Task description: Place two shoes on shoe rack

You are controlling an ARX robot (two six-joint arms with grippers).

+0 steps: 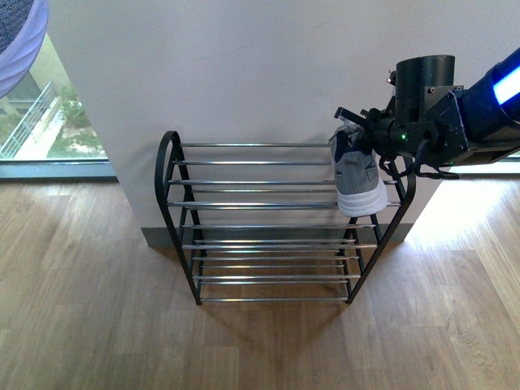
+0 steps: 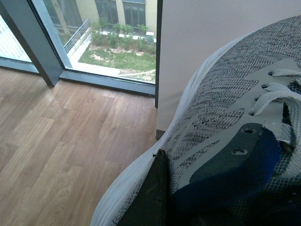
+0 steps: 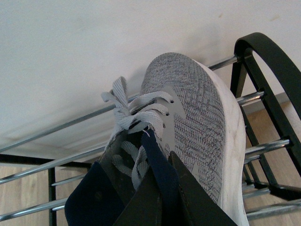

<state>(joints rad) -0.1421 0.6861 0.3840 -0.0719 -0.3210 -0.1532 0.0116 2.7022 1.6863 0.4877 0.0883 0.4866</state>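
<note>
Status: both arms loaded, neither shoe released yet.

Right tool (image 1: 363, 130) is clamped on the navy collar and tongue of the first sneaker (image 1: 358, 175). The shoe hangs from that hold at the right end of the shoe rack (image 1: 260, 205), level with the top tier and close to the right side frame. Holding by the collar keeps the fingers above the sole, so the sole can meet the rods first. Whether the sole already touches the rods I cannot tell from either view.

Left tool (image 2: 164, 197) appears closed on the second sneaker (image 2: 221, 94) near its collar. That shoe is carried in the air over the wooden floor (image 2: 56, 141), beside the window and away from the rack, presumably parked clear while the right arm works.

Judgement: first placement under way, and the free left part of the top tier suits the second shoe.
</note>
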